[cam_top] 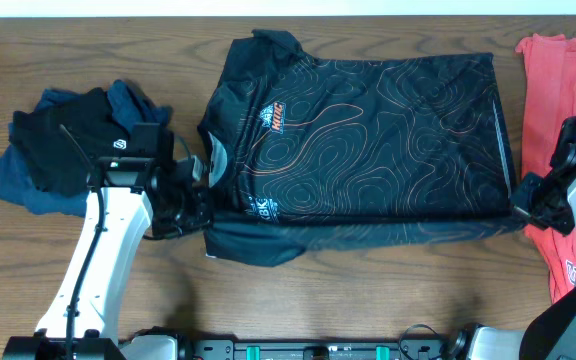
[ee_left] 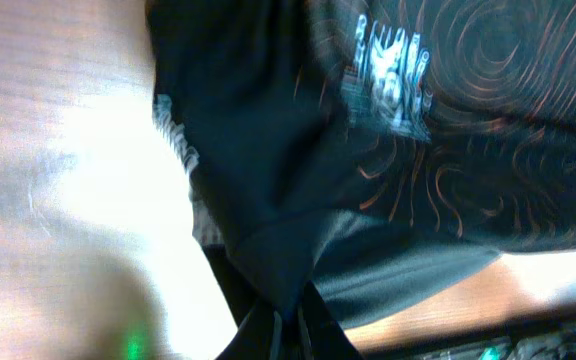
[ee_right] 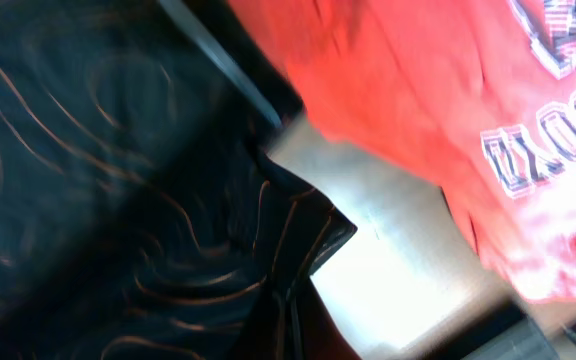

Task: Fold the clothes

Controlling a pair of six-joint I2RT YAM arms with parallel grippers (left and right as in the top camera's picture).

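Note:
A black jersey (cam_top: 368,140) with thin orange contour lines lies spread flat across the middle of the table, collar to the left. My left gripper (cam_top: 200,200) is shut on the jersey's near left edge by the sleeve. The left wrist view shows dark jersey cloth (ee_left: 268,150) drawn into a point between the left gripper's (ee_left: 293,325) jaws. My right gripper (cam_top: 521,207) is shut on the jersey's near right hem corner. In the right wrist view that corner of the jersey (ee_right: 98,180) runs into the shut right gripper (ee_right: 290,310).
A red shirt (cam_top: 548,90) with lettering lies at the table's right edge, right beside my right arm, and fills the upper right of the right wrist view (ee_right: 438,110). A pile of dark clothes (cam_top: 68,150), black on blue, sits at the left. Bare wood (cam_top: 368,290) runs along the front.

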